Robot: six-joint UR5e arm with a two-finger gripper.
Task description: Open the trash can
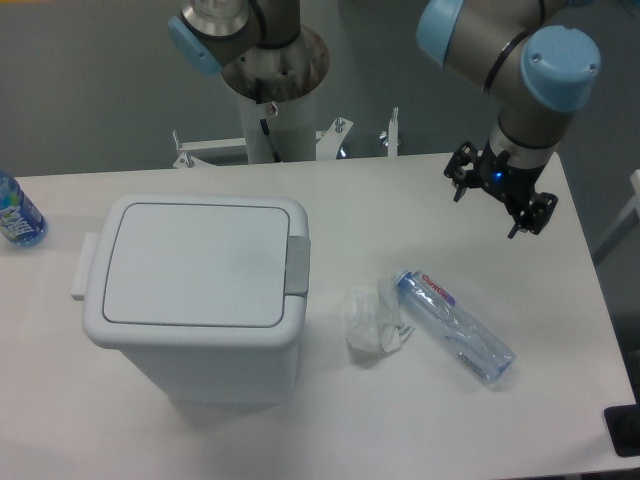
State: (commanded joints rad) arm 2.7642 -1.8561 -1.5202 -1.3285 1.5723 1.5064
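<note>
Gripper (499, 197) fingers spread, holding nothing, hangs well right of the trash can (195, 290). Can sits lid shut, grey latch (298, 266) on its right rim. Risk imo: crumpled tissue (375, 322) + plastic bottle (455, 325) lie between, low approach could sweep them.

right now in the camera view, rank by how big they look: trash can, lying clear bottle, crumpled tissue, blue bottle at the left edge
1. trash can
2. lying clear bottle
3. crumpled tissue
4. blue bottle, though the frame edge cuts it off, so its rank is unsure.
</note>
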